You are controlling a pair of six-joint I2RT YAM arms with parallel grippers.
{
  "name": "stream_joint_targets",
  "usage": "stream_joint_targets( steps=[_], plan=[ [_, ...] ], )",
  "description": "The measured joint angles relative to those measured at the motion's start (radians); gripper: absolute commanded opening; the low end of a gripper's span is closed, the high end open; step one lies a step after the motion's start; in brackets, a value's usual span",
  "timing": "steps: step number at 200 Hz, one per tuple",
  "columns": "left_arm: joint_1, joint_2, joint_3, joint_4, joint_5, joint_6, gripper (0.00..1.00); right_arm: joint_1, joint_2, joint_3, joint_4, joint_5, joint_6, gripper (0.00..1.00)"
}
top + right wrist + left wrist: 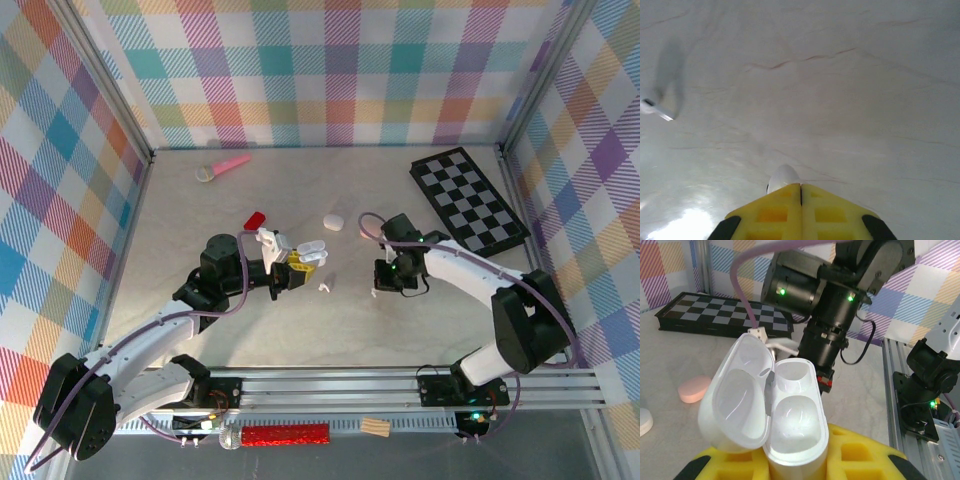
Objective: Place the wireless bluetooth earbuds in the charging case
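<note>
My left gripper [302, 265] is shut on the white charging case [792, 430]. The case is held above the table with its lid [737, 400] swung open to the left, and both wells look bare. The right arm's black wrist [827, 315] hangs just beyond the case. My right gripper [801, 192] points down close over the table. Its yellow jaws are pressed together on a white earbud [784, 177], whose rounded head pokes out past the tips. Another white earbud [323, 287] lies loose on the table between the two grippers; its stem shows as the loose earbud [655, 109].
A shut white case [333, 221] and a pink case [694, 388] lie behind the grippers. A folded checkerboard [468, 200] sits at the back right, a pink-handled tool [225, 165] at the back left, and a small red piece [255, 219] near the left wrist.
</note>
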Motion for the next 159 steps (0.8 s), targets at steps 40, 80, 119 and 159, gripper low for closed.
stream_joint_targets(
  steps=[40,80,119,159],
  plan=[
    [0.008,-0.006,0.0,0.001,-0.006,0.0,0.0,0.016,0.104,0.122,-0.18,0.277,-0.055,0.0],
    [0.011,-0.039,-0.017,0.003,-0.018,0.0,0.0,0.058,0.232,0.193,-0.277,0.455,-0.083,0.0],
    [0.015,-0.071,-0.028,-0.001,-0.028,0.0,0.0,0.118,0.349,0.247,-0.322,0.554,-0.091,0.0],
    [0.015,-0.105,-0.028,-0.005,-0.029,0.004,0.0,0.164,0.405,0.294,-0.361,0.611,-0.09,0.0]
  ],
)
